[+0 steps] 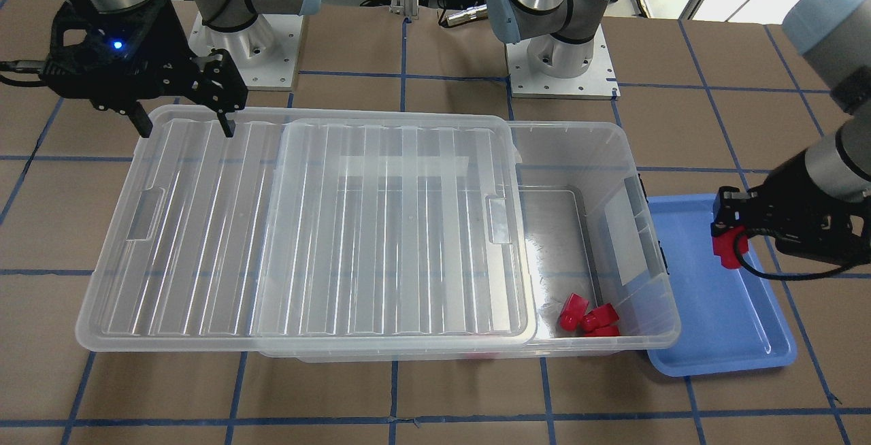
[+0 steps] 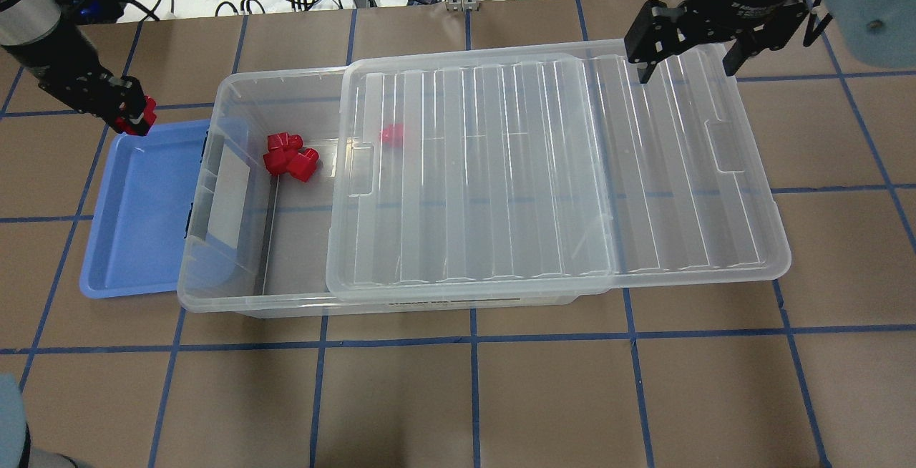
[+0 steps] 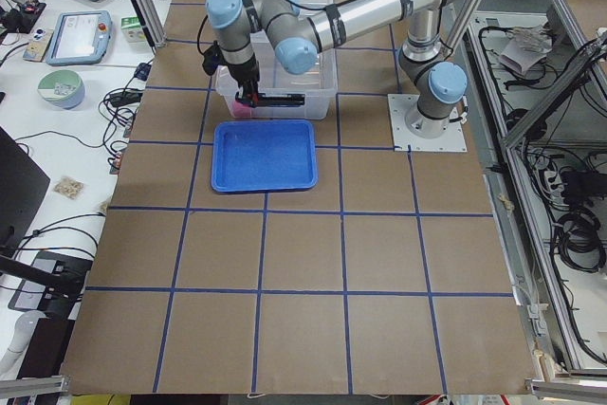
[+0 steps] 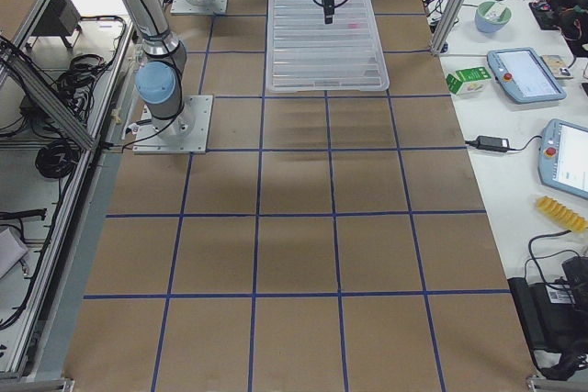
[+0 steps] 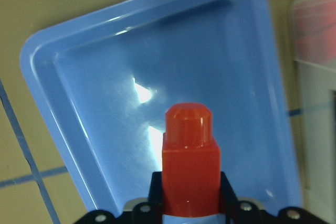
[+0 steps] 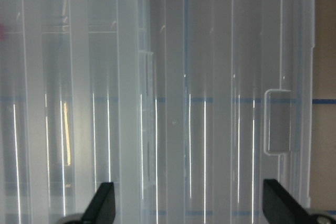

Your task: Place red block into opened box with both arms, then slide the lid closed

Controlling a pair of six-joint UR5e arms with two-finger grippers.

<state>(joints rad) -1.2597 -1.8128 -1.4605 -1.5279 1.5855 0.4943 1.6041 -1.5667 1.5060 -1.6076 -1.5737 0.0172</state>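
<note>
While three blocks cluster in the box, the left hand clamps one red block and the right hand gapes.

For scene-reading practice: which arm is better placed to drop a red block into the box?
Left arm: its jaws grip a red block above the blue tray, beside the box's open end.
</note>
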